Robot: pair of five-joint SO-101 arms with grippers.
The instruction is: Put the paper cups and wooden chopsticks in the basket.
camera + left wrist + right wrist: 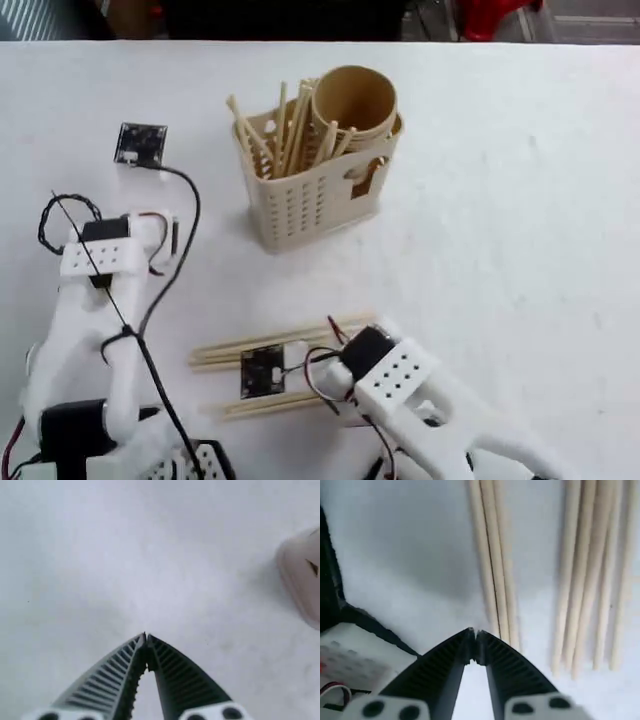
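Right gripper (474, 632), fingers pressed together, tips just beside the nearer chopsticks (495, 580), which lie flat short of the basket (310, 212), long axis along its reach, so it's nearer, the left gripper (145, 637) likewise closed, well apart.

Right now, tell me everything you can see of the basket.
The basket is a cream, plastic-looking rectangular tub with rows of small holes in its walls and a cut-out handle slot on one side. It stands upright on the white table, toward the far middle. Stacked paper cups fill one end, and a bundle of wooden chopsticks leans in the other, sticking out above the rim.
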